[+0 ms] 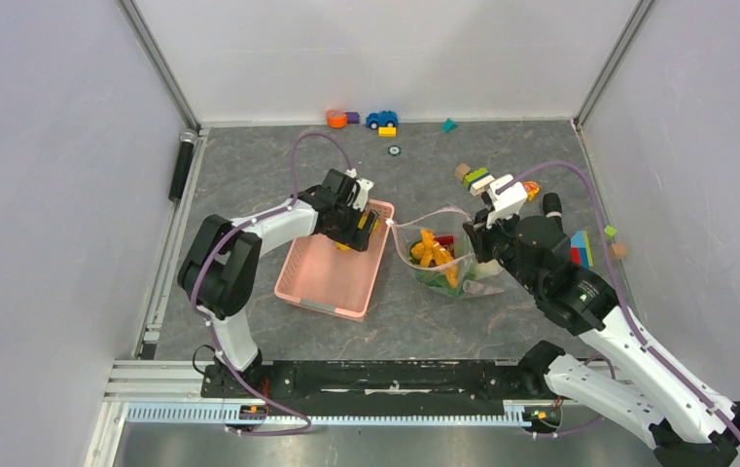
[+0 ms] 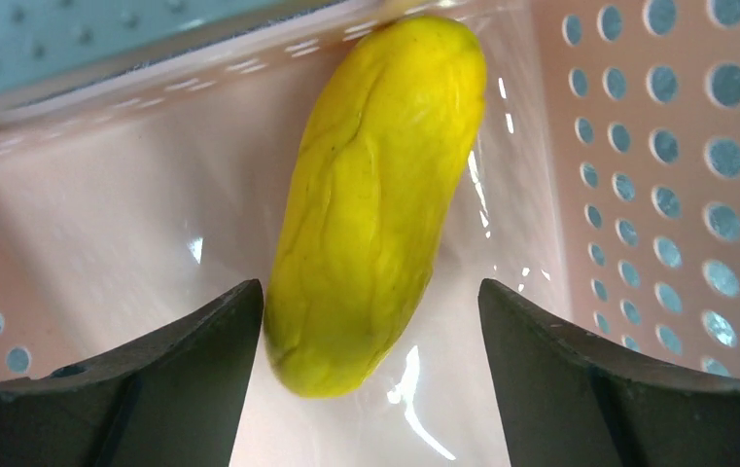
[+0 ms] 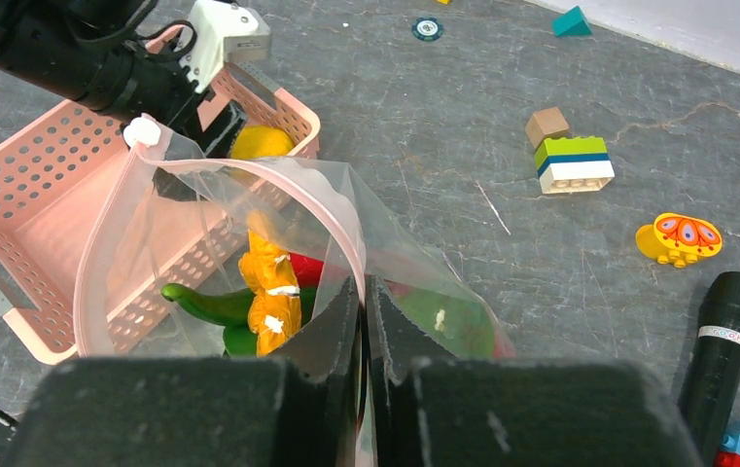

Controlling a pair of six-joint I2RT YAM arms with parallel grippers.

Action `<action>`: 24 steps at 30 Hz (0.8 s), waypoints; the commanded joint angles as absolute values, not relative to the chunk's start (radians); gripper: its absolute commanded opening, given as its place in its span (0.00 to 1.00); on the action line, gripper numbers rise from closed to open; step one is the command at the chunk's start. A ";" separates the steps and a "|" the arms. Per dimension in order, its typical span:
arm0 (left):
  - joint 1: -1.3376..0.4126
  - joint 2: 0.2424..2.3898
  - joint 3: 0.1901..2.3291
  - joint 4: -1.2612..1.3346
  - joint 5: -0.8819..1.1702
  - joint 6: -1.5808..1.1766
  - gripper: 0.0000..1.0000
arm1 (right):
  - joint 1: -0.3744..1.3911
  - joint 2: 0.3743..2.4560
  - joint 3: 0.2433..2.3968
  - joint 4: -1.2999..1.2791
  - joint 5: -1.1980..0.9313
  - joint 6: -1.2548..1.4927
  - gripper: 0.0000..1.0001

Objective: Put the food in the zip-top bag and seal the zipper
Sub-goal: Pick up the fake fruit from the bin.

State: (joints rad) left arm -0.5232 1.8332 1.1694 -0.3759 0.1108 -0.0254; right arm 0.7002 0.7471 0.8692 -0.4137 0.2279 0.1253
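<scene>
Left end effector (image 2: 368, 297) spread wide, straddling mango (image 2: 375, 185) lying in basket (image 2: 638, 146); right end effector (image 3: 363, 292) pressed together, pinching rim of open bag (image 3: 152, 253), food (image 3: 268, 287) inside, on desk (image 1: 249, 165) beside basket.

From above I get bright, even light on the grey marbled tabletop (image 1: 249, 165), with only faint, soft shadows. My left wrist feed shows white glare streaking the glossy pink perforated plastic basket (image 2: 638, 195) around the sharp yellow toy mango (image 2: 375, 195), and its top edge blurs. On my right wrist feed the close black right gripper (image 3: 363, 292) is out of focus, and the clear plastic zip-top bag (image 3: 181, 243) has a pale sheen.
</scene>
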 commanded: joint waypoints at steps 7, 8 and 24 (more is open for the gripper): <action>-0.520 1.709 1.121 -0.331 0.138 -0.107 0.60 | 0.702 0.745 0.880 -0.384 0.249 0.113 0.09; -0.520 1.714 1.124 -0.334 0.140 -0.110 0.60 | 0.701 0.743 0.881 -0.385 0.249 0.114 0.09; -0.522 1.767 1.144 -0.357 0.123 -0.150 0.56 | 0.701 0.742 0.877 -0.386 0.255 0.111 0.09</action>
State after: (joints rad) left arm -0.5232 1.7741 1.1263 -0.3676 0.1139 -0.1127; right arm 0.7002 0.7471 0.8692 -0.4137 0.2306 0.1253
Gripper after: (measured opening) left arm 0.600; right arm 0.089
